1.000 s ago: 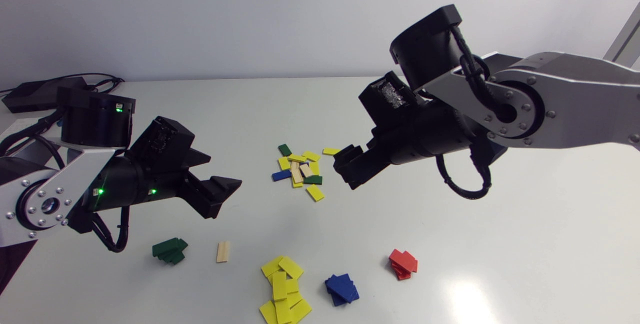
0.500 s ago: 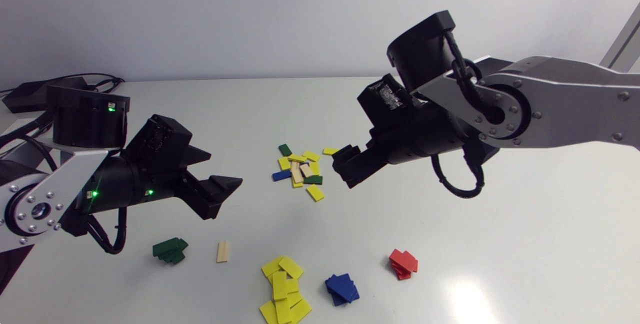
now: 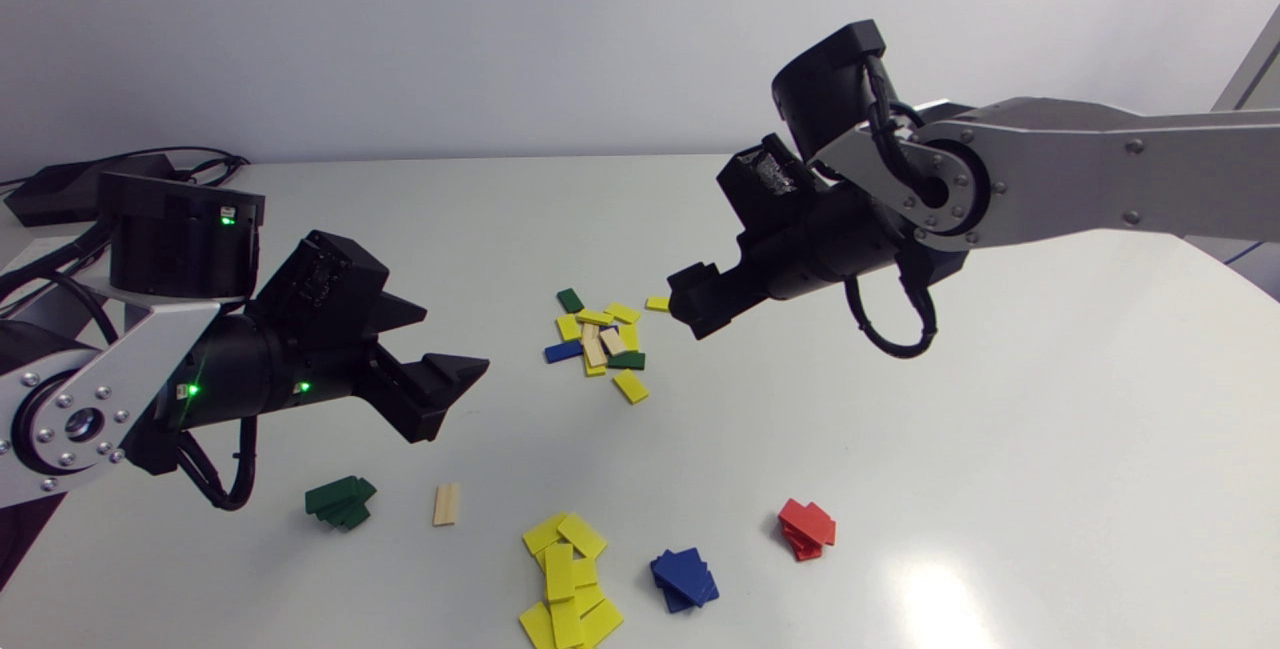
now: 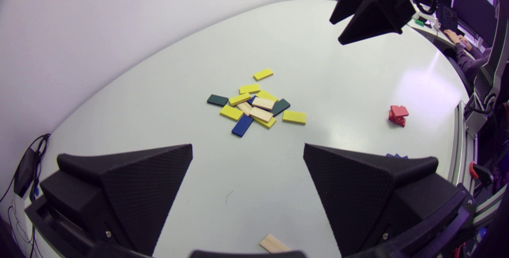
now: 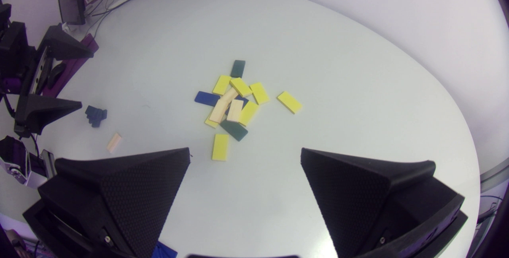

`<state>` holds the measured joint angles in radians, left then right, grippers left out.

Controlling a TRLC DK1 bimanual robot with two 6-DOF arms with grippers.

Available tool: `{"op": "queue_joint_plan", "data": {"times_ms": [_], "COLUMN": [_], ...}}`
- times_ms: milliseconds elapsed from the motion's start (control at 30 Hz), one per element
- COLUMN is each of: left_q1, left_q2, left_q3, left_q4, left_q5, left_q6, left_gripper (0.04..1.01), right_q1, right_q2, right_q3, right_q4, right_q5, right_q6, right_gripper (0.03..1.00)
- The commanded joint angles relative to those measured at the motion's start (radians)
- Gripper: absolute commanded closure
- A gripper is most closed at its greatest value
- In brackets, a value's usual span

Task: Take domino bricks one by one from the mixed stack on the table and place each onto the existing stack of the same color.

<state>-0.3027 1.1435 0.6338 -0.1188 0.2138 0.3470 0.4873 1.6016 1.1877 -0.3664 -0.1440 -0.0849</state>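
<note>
The mixed pile [image 3: 600, 339] of yellow, wooden, green and blue bricks lies mid-table; it also shows ahead of the fingers in both wrist views [image 4: 256, 105] [image 5: 234, 103]. One yellow brick [image 3: 657, 304] lies apart, ahead of and well below my right gripper [image 3: 690, 307], which hovers open and empty to the pile's right [image 5: 245, 152]. My left gripper [image 3: 450, 339] hangs open and empty to the pile's left [image 4: 247, 150]. Along the front lie the green stack [image 3: 340, 501], a single wooden brick [image 3: 447, 504], the spread yellow stack [image 3: 565, 579], the blue stack [image 3: 685, 579] and the red stack [image 3: 806, 527].
A black box with cables [image 3: 70, 184] sits at the back left corner. Bare table [image 3: 1000, 429] stretches to the right of the pile and between the pile and the front stacks.
My right arm has lowered and drawn a little toward the back, its gripper staying open beside the pile. The left arm has barely shifted. No brick has moved.
</note>
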Motion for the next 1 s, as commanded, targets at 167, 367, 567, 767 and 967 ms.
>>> {"op": "queue_joint_plan", "data": {"times_ms": [167,367,567,767,967], "left_q1": [-0.013,-0.013,-0.012,-0.018,-0.019], "left_q2": [0.001,0.001,0.001,0.001,0.002], "left_q3": [-0.008,-0.008,-0.006,-0.002,0.0], "left_q4": [0.001,-0.001,-0.002,-0.004,-0.002], "left_q5": [0.012,0.012,0.012,0.012,0.012], "left_q6": [0.009,0.01,0.01,0.009,0.009], "left_gripper": [0.049,0.049,0.049,0.049,0.049], "right_q1": [-0.058,-0.082,-0.093,-0.102,-0.113], "right_q2": [0.139,0.251,0.347,0.426,0.511], "right_q3": [0.095,0.178,0.256,0.323,0.409], "right_q4": [0.023,0.015,0.007,0.009,-0.006], "right_q5": [-0.062,-0.092,-0.103,-0.103,-0.115], "right_q6": [-0.056,-0.101,-0.139,-0.161,-0.173], "right_gripper": [0.057,0.057,0.057,0.057,0.057]}}
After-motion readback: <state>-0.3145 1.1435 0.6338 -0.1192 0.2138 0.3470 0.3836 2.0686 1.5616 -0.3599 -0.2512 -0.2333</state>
